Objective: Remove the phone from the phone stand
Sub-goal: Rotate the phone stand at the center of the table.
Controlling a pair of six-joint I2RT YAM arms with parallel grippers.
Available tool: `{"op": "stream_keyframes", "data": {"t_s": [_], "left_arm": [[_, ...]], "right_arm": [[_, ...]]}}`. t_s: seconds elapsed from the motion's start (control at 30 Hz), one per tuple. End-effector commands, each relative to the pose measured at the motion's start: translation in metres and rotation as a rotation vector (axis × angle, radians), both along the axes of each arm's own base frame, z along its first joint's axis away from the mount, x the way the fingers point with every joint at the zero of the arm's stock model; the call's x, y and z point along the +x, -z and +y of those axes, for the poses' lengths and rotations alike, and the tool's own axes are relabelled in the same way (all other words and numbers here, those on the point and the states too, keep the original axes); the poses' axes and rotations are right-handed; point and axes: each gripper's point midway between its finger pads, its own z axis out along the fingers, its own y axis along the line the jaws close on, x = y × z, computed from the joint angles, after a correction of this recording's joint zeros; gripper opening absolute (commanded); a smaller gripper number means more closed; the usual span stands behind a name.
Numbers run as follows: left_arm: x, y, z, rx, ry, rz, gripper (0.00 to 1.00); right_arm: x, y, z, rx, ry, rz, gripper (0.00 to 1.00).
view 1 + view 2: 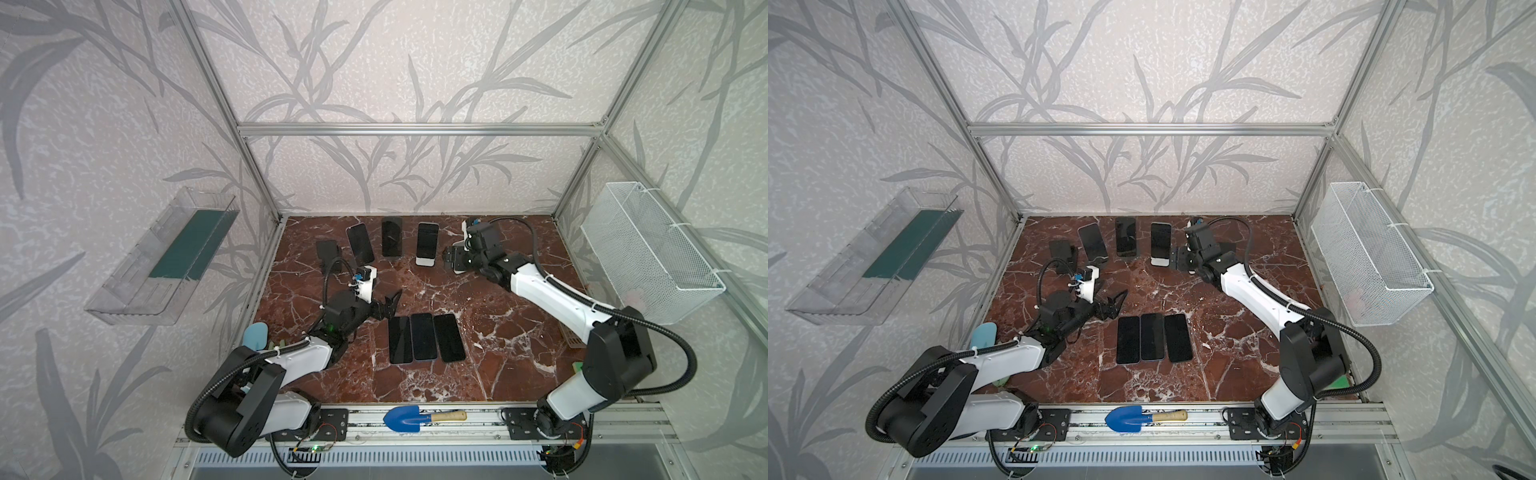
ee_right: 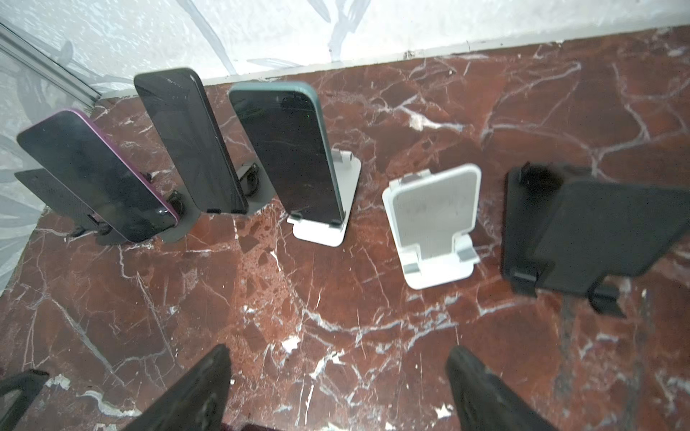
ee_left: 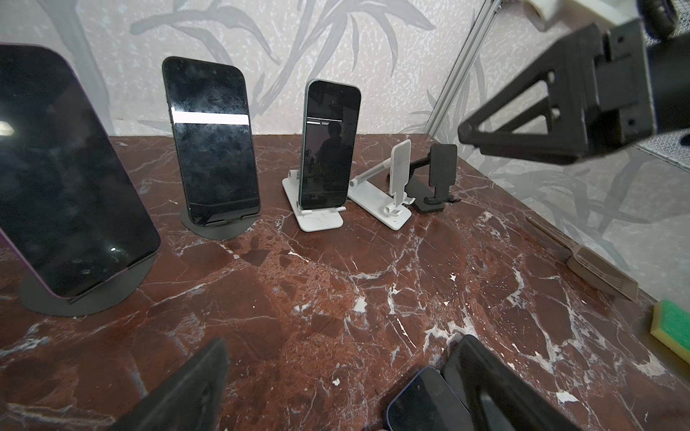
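Three phones lean on stands along the back: a purple-edged phone (image 2: 97, 179), a black phone (image 2: 186, 141) and a green phone (image 2: 291, 153) on a white stand (image 2: 317, 233). Beside them stand an empty white stand (image 2: 435, 224) and an empty black stand (image 2: 582, 239). My right gripper (image 1: 451, 259) hovers open over the empty stands, just right of the green phone (image 1: 427, 243), with nothing between its fingers (image 2: 220, 373). My left gripper (image 1: 388, 301) is open and empty near three phones lying flat (image 1: 424, 336) mid-table.
A blue trowel (image 1: 415, 417) lies on the front rail. A wire basket (image 1: 648, 253) hangs on the right wall and a clear bin (image 1: 162, 257) on the left wall. A sponge (image 3: 672, 328) and a slotted scoop lie at the table's right edge.
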Motion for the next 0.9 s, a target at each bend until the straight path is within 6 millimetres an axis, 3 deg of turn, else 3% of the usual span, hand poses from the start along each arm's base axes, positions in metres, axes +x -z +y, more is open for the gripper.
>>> {"op": "stream_keyframes", "data": {"t_s": [0.0, 0.13, 0.33, 0.87], "left_arm": [[0.0, -0.011, 0.001, 0.004, -0.006, -0.044, 0.97], [0.001, -0.012, 0.001, 0.005, -0.007, -0.047, 0.96], [0.001, -0.01, 0.003, 0.015, -0.013, -0.045, 0.97], [0.001, -0.01, 0.002, 0.018, -0.011, -0.049, 0.96]], "right_arm": [[0.016, 0.021, -0.004, -0.075, -0.117, 0.088, 0.92], [0.044, 0.027, -0.015, -0.195, -0.131, 0.096, 0.94], [0.068, 0.045, -0.02, -0.251, -0.157, 0.133, 0.94], [0.095, 0.089, -0.027, -0.334, -0.128, 0.177, 0.97]]}}
